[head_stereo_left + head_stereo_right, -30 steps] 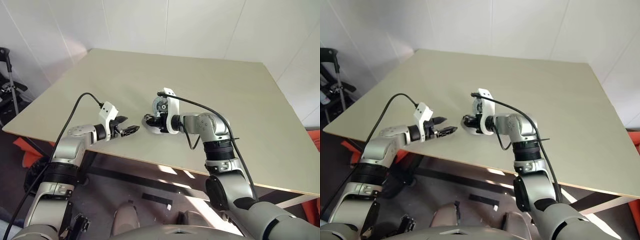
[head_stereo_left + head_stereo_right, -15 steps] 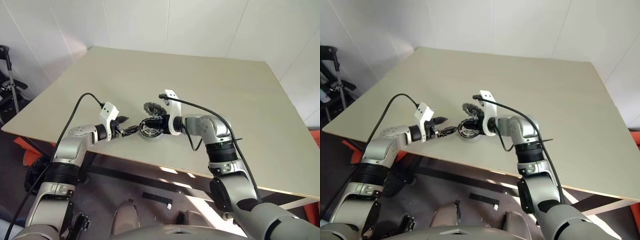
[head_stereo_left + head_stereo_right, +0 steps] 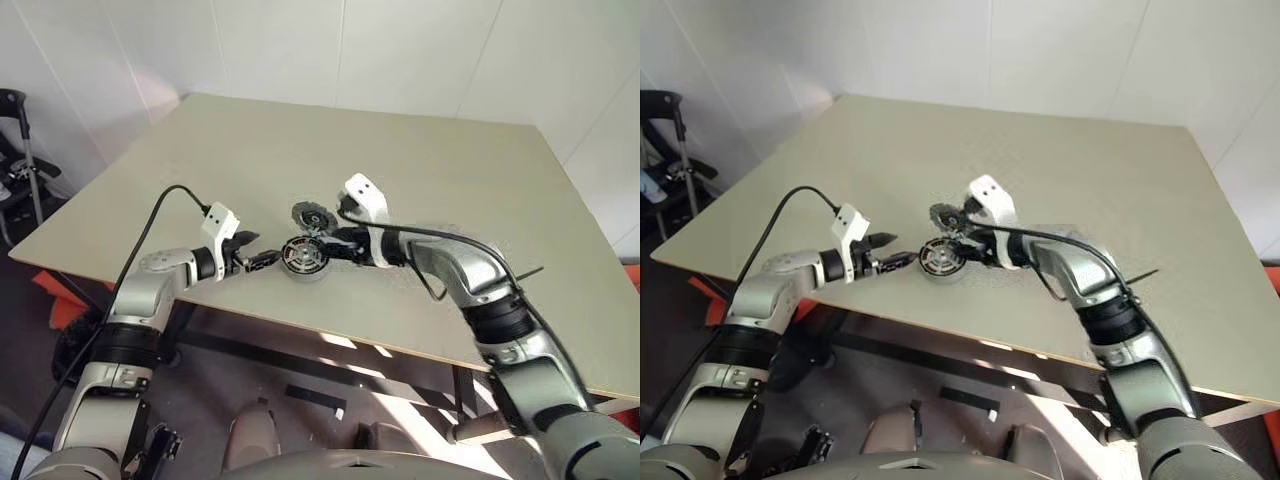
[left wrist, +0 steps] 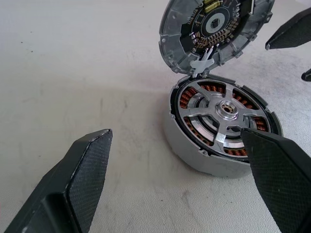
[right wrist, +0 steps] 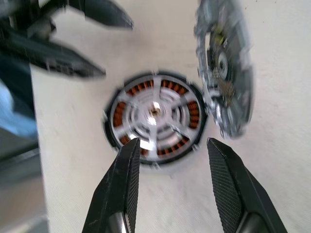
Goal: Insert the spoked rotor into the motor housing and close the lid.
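Observation:
The motor housing (image 4: pixel 204 160) sits on the table near its front edge. The spoked rotor (image 4: pixel 224 109) lies inside it, and copper windings show between its silver spokes. The lid (image 4: pixel 214 26) stands tilted on its edge at the housing's far side, inner face toward me, touching the rim. My left gripper (image 3: pixel 258 250) is open just left of the housing, both fingers (image 4: pixel 77 179) on that side of it, apart from it. My right gripper (image 5: pixel 172 143) is open on the housing's right with nothing between its fingers (image 5: pixel 121 189).
The beige table (image 3: pixel 420 160) stretches far back and to the right. Its front edge (image 3: pixel 330 325) runs just below the housing. A white wall stands behind the table, and a dark wheeled frame (image 3: pixel 15 170) stands off the left side.
My right gripper has opened, rolled and drawn back to the right off the housing. That uncovered the rotor in the housing and the lid propped behind it. The left arm kept still.

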